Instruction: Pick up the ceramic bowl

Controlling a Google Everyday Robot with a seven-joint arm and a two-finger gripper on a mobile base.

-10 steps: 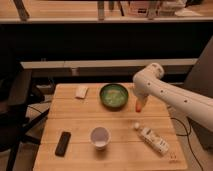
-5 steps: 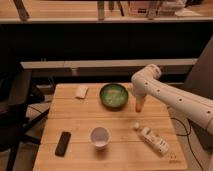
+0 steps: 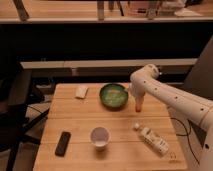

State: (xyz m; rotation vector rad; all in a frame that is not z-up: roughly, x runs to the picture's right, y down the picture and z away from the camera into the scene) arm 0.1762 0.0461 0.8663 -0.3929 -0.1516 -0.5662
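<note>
The ceramic bowl point(image 3: 114, 95), dark green with a pale green mottled inside, stands upright on the wooden table point(image 3: 80, 120) at the back middle. My gripper point(image 3: 138, 105) hangs from the white arm just right of the bowl, pointing down, with its orange-tipped end low over the tabletop. It is close beside the bowl's right rim and holds nothing that I can see. The white cup point(image 3: 100, 137) stands nearer the front, left of the gripper.
A white bottle point(image 3: 152, 139) lies on its side at the front right. A black remote-like object point(image 3: 62, 143) lies at the front left. A small pale packet point(image 3: 81, 91) lies at the back left. A dark chair point(image 3: 15, 107) stands left of the table.
The arm has moved slightly left toward the bowl's right rim and the gripper has come a little lower. The bowl, cup and other objects have not moved.
</note>
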